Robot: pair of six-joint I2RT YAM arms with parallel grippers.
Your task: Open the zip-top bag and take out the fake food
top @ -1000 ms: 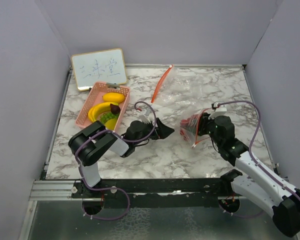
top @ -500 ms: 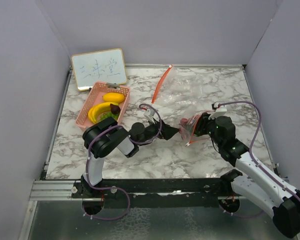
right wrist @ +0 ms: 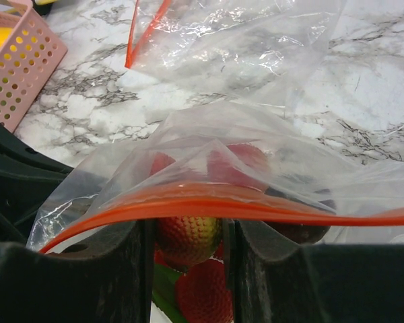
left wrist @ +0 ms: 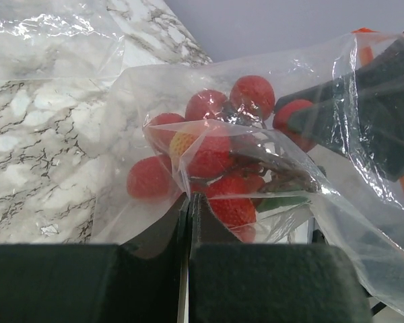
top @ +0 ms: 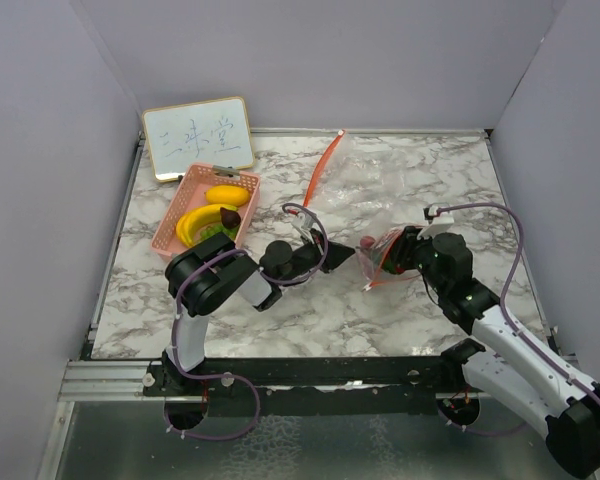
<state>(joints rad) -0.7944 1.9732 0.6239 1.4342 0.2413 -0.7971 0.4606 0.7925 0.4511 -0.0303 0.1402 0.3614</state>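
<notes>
Where plain grey walls (top: 320, 60) box a white marble tabletop (top: 310, 310), a clear zip-top plastic bag (left wrist: 155, 87) sits.
Left gripper (left wrist: 188, 202) pinches its film; right gripper's hold: cannot tell.

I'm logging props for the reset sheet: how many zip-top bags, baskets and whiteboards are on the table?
Zip-top bags: 2 (empty bag, berry bag)
Pink basket: 1
Whiteboard: 1
Total: 4
</notes>
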